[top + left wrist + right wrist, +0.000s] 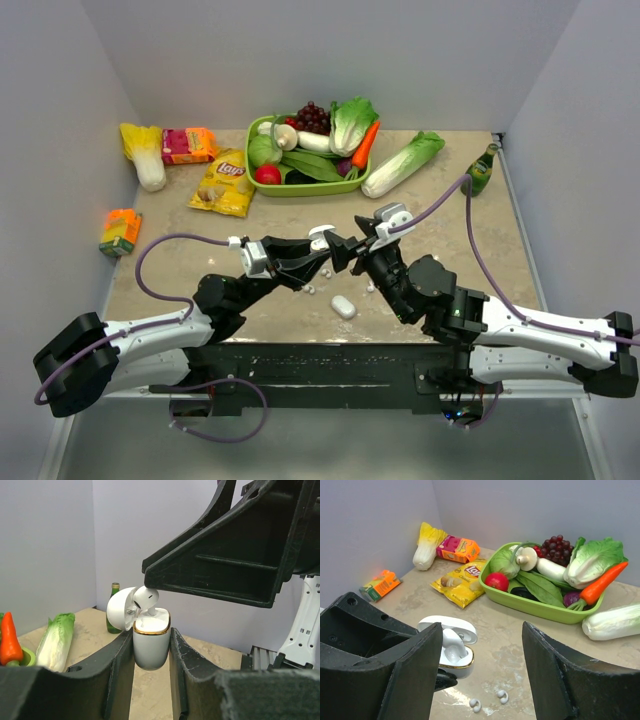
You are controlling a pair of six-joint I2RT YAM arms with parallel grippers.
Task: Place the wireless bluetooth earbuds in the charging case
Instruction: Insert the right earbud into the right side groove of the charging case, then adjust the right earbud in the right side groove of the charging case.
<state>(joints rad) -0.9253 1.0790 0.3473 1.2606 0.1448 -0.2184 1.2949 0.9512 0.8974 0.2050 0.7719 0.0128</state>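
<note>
L gripper point(151, 641): fingers clamped on the charging case point(151, 655), upright, lid hinged open. One earbud point(146, 599) sits stem-down in a slot, head proud of the rim, so not seated imo. R gripper point(482, 630): jaws wide apart, holding nothing; one finger's tip looks to rest on that earbud from above. Two loose earbuds point(475, 704) lie near each other on the table point(530, 650) below. Risks: an off-axis push w/ that finger pops the earbud out or twists the case in my L grip; a nudge could shut the lid on it.
</note>
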